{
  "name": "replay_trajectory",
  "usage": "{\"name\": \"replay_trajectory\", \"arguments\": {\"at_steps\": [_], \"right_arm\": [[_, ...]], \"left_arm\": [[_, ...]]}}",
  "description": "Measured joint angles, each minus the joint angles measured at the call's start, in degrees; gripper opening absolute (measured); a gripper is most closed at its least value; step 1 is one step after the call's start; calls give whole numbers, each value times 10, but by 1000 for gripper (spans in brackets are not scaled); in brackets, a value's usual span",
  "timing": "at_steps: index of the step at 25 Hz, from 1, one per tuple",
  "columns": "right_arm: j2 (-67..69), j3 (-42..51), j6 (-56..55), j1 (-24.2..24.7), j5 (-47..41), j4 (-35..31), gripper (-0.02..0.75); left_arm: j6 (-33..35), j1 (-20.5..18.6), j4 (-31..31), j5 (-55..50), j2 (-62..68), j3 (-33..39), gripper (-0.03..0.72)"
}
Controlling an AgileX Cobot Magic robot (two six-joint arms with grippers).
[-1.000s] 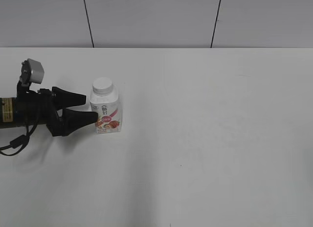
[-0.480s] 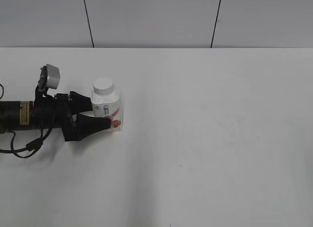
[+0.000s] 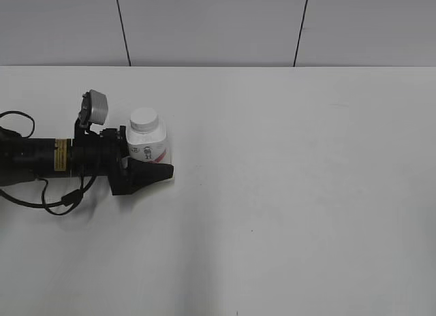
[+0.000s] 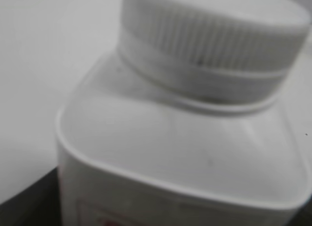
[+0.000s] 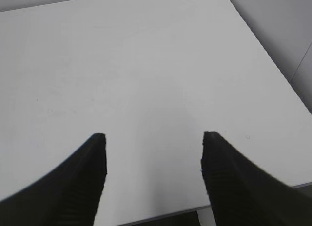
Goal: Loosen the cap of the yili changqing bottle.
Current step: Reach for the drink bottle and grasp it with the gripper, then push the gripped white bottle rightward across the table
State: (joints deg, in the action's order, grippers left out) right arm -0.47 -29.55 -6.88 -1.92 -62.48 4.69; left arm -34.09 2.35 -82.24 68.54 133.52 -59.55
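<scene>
The left gripper straddles the yili changqing bottle low on its body, fingers apart around it, probably to steady it (contact unclear). That leaves the cap free for the right gripper, whose fingers are spread over the bare table

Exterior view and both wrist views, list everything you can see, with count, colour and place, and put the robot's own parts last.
yili changqing bottle: one, white with a pink-red label, upright at the table's left, between the left gripper's jaws.
cap: one, white, ribbed side, on the bottle's neck.
table: one, white, fills most of the exterior view.
wall: grey panels with dark seams, behind the table.
left gripper: one, black, reaching in from the left, jaws either side of the bottle's body; contact cannot be judged.
right gripper: one, black, jaws wide apart over bare table, seen only in the right wrist view.
</scene>
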Motion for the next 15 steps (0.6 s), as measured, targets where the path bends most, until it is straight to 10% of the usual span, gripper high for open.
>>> {"name": "replay_trajectory", "arguments": {"at_steps": [15], "right_arm": [[0, 0, 0, 0, 0, 0, 491]], "left_arm": [[0, 9, -6, -1, 0, -3, 460]]}}
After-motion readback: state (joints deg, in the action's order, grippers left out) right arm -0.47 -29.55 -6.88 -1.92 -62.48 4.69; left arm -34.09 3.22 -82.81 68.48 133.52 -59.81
